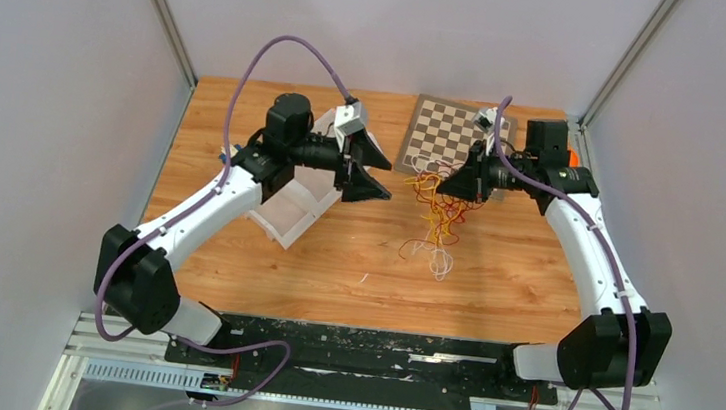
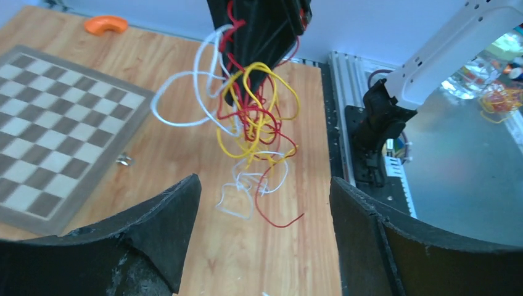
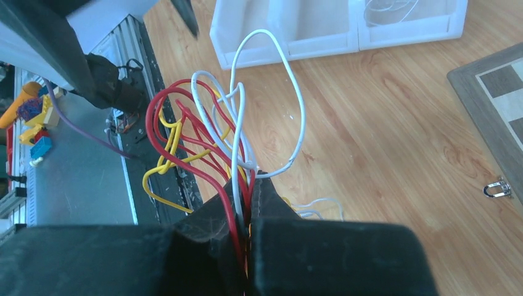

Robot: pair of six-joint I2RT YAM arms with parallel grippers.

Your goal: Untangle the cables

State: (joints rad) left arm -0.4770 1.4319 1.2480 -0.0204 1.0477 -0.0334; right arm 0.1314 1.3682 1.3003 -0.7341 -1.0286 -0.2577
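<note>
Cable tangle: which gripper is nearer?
Right. The right gripper is shut on the top of the cables, which hang from it. The left gripper is open, apart from them, to their left in the top view.

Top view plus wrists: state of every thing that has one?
Thin red, yellow and white wires: tangled, lifted, lower ends on the wooden table.
Right hand: shut on the wires.
Left hand: open, empty.
White plastic compartment bin: white wire in one compartment.
Checkered wooden chessboard: lying flat.
</note>
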